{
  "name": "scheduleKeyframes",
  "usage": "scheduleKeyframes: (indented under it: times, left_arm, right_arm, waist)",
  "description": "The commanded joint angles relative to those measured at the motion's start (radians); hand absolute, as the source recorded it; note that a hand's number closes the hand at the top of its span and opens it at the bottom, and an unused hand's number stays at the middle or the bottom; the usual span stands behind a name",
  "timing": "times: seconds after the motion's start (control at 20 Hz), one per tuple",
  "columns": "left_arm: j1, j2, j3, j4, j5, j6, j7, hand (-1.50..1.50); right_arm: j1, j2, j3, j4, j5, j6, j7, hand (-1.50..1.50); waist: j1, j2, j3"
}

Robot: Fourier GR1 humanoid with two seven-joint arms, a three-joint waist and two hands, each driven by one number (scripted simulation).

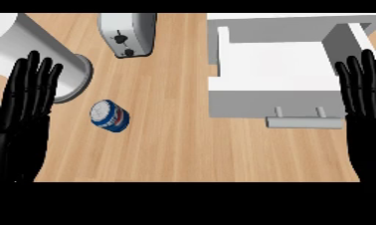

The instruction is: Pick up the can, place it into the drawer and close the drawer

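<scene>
Both hands are cut off by the edges of the view. The left hand [28, 100] shows at nine o'clock, its outer side lost past the left edge, and the right hand [360, 89] shows at three o'clock with its outer side cut by the right edge. Each is flat, with its fingers straight and pointing toward twelve o'clock, and neither has hold of anything.

A white and grey round appliance [44, 62] sits at ten o'clock, partly cut by the left edge and partly hidden behind the left hand's fingers; what it is cannot be made out. A silver toaster [128, 34] stands at eleven o'clock, its far end cut off by the top of the view.

The white drawer [273, 72] is pulled open at two o'clock, its grey handle [304, 122] facing six o'clock. Only its bare white floor shows inside.

The can [109, 115] stands on the wooden counter [191, 144] at about eight o'clock, blue with a pale top, well apart from the drawer and near the left hand without touching it.
</scene>
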Motion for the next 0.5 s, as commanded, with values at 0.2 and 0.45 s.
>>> scheduleKeyframes:
  times: [0.2, 0.45]
  left_arm:
    - [0.012, 0.070, 0.146, 0.024, 0.141, -0.083, -0.055, -1.50]
    - [0.111, 0.069, 0.126, 0.039, 0.079, -0.011, 0.240, -1.50]
  right_arm:
    - [0.003, 0.004, 0.013, 0.014, -0.037, 0.030, 0.018, -1.50]
    - [0.113, 0.023, -0.057, -0.002, 0.006, -0.089, 0.227, -1.50]
  waist:
    - [-0.023, -0.010, -0.073]
    - [-0.029, -0.012, -0.072]
